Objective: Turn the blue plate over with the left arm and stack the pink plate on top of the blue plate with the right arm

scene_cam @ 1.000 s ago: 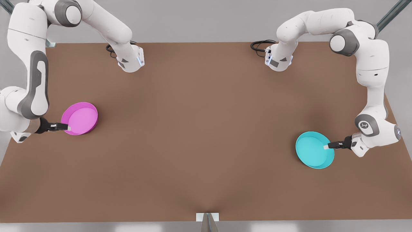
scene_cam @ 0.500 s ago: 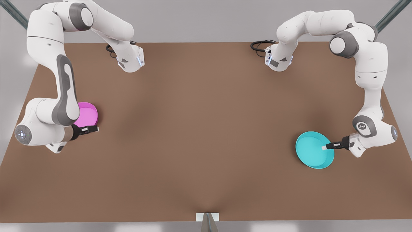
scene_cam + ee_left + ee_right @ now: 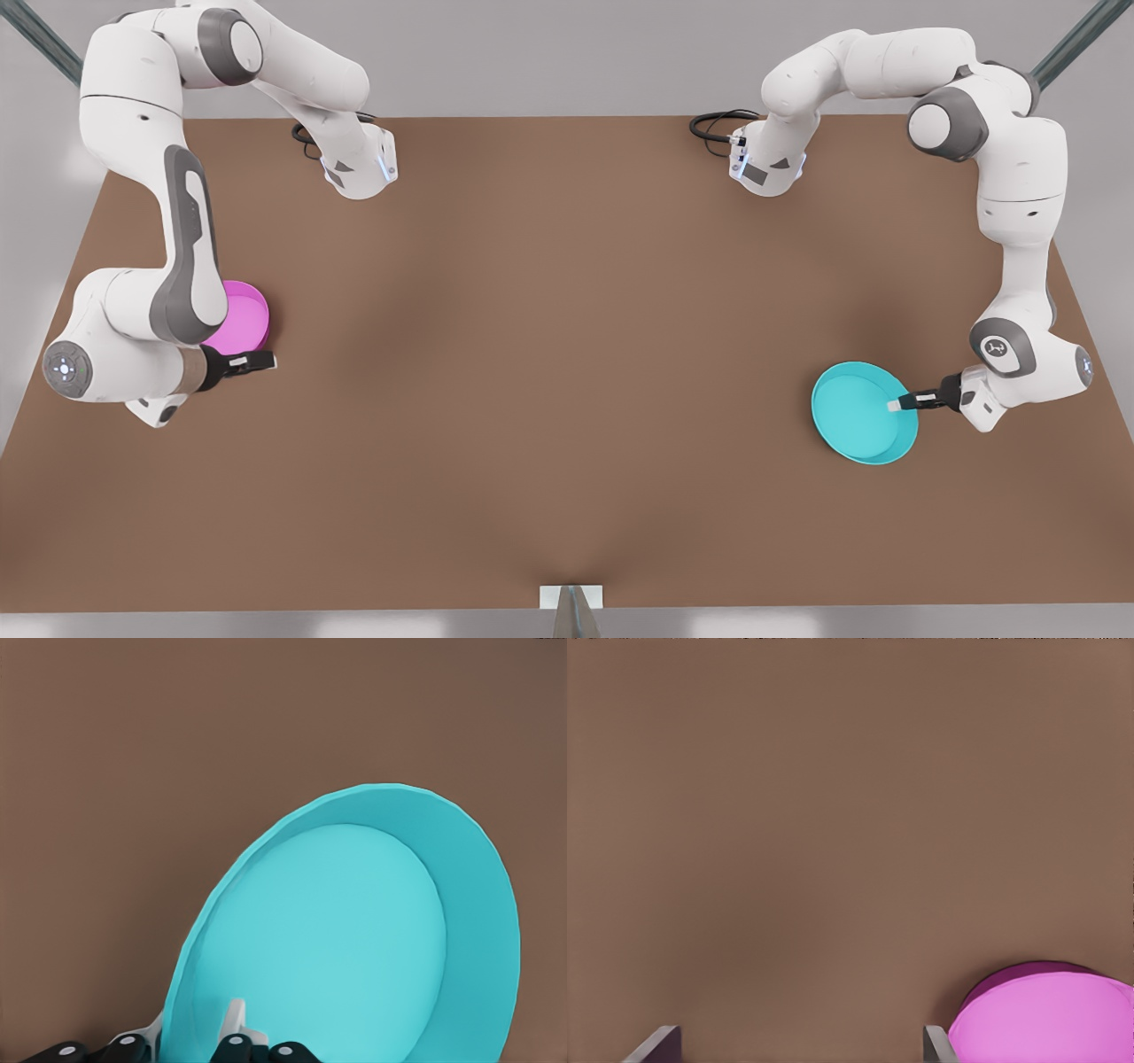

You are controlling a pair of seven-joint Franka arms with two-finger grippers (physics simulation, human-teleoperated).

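Now the left gripper (image 3: 897,404) straddles the blue plate's rim at lower right; it should lift before rolling. At left, the right gripper (image 3: 259,360), fingers spread, hangs beside the pink plate (image 3: 246,317).

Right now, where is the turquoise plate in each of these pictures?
Front view: the blue plate lies at the front view's right on the brown table, with the left gripper's fingers around its rim.
Left wrist view: the plate is close up, open side showing, with a finger inside the rim.
Right wrist view: not in it.
Shared landmark: the brown table.
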